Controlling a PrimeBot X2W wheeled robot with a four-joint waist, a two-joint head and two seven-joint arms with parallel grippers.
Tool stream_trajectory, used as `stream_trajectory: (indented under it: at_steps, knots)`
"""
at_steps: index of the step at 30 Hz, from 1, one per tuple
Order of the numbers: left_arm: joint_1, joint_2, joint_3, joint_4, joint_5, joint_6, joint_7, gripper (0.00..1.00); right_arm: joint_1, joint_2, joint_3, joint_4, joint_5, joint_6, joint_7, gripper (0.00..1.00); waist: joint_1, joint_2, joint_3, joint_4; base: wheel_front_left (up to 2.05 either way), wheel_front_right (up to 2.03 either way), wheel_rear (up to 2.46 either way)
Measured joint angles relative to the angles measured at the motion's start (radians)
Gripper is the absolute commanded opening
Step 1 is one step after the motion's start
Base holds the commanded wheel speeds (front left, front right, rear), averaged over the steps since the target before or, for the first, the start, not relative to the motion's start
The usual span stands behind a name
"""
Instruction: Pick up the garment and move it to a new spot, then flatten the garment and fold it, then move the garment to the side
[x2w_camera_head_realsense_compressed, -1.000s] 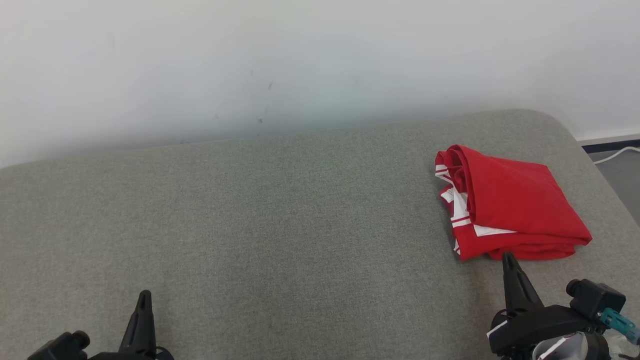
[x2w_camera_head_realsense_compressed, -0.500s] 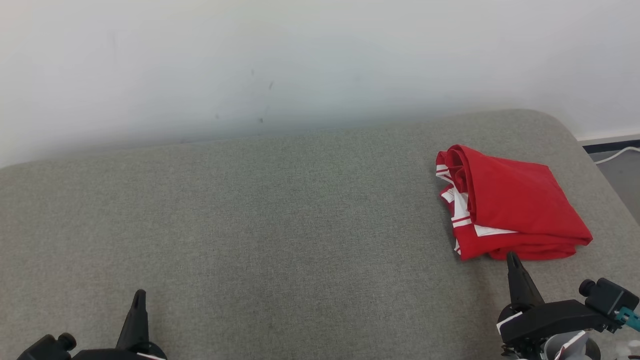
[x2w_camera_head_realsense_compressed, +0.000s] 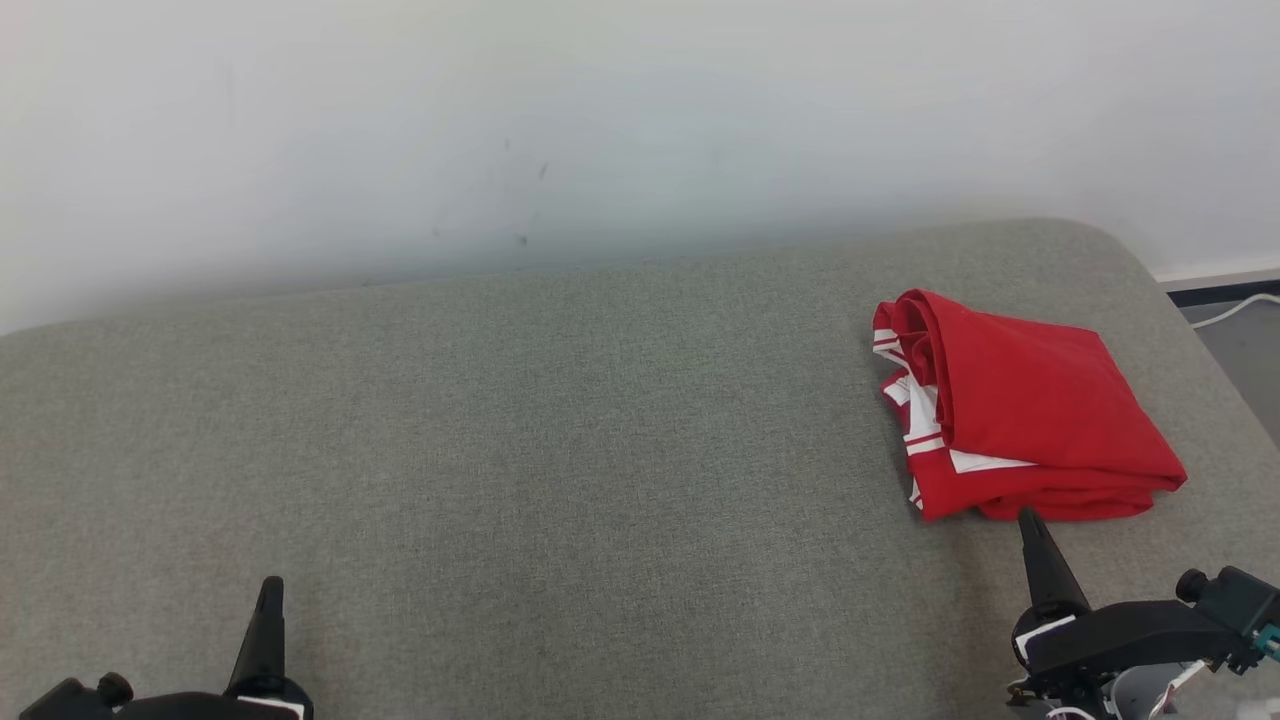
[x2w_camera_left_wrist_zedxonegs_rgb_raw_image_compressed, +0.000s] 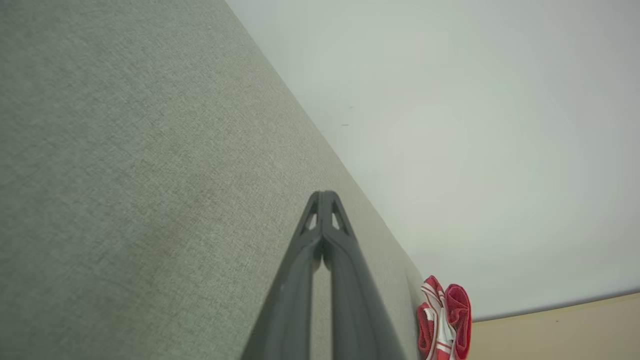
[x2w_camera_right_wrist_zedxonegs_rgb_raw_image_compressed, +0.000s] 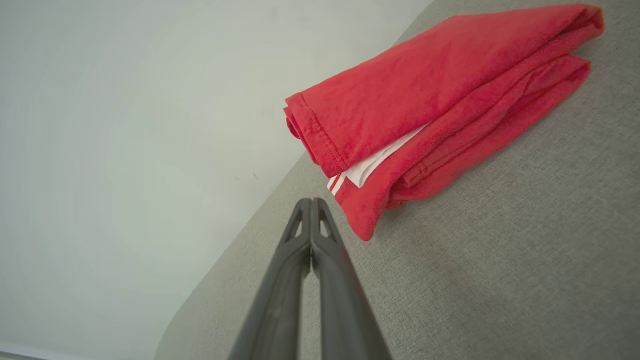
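**Folded red garment lying just ahead of my right fingertips**

I am holding both hands low over the grey cushion (x2w_camera_head_realsense_compressed: 560, 450), and both are empty. My right gripper (x2w_camera_head_realsense_compressed: 1026, 518) is keeping its two dark fingers pressed together into a single point, and the right wrist view is showing the same, with the tips meeting and nothing between them. My left gripper (x2w_camera_head_realsense_compressed: 270, 588) is likewise pinched closed on nothing, hovering over bare fabric at the near left.

The garment (x2w_camera_head_realsense_compressed: 1030, 410) is lying on the right part of the cushion as a compact folded bundle, red with white stripes peeking from its layers. It is sitting straight ahead of my right fingertips, just beyond them and not touching. From my left hand it is lying well apart, far across the cushion to the right; in the left wrist view I am only catching it as a small red bundle at the cushion's far end.

Its long axis is running on a diagonal, from the far left corner down to the near right corner. The layered, striped edges are facing left, toward the middle of the cushion, while the smooth folded face is sloping away to the right. The corner nearest my right fingers is the near left one.

I am judging that the bundle already looks folded and set to the side. Any further grasp would fall to my right arm, which would first need to spread its fingers, then reach forward onto that near edge.
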Motion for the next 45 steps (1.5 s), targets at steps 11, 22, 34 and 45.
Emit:
stream_trajectory:
  at_steps: [11, 22, 34, 45]
  knots:
    - [-0.014, -0.009, 0.031, 0.019, -0.138, -0.021, 0.031, 0.00, -0.005, 0.002, -0.020, 0.011, 0.151, 0.017, 0.036, 0.00, 0.0000, 0.0000, 0.000, 0.001, 0.00, 0.00, 0.00]
    - [-0.029, -0.016, 0.062, 0.039, -0.279, -0.045, 0.062, 0.00, -0.018, 0.003, -0.040, 0.022, 0.308, 0.036, 0.071, 0.00, 0.0000, 0.0000, 0.001, 0.002, 0.00, 0.00, 0.00]
    - [-0.048, -0.026, 0.096, 0.062, -0.439, -0.072, 0.096, 0.00, -0.022, 0.005, -0.062, 0.034, 0.473, 0.058, 0.107, 0.00, 0.0000, 0.0000, 0.001, 0.004, 0.00, 0.00, 0.00]
    - [-0.061, -0.033, 0.124, 0.081, -0.565, -0.097, 0.123, 0.00, -0.033, 0.006, -0.079, 0.042, 0.615, 0.076, 0.141, 0.00, 0.0000, 0.0001, 0.002, 0.005, 0.00, 0.00, 0.00]
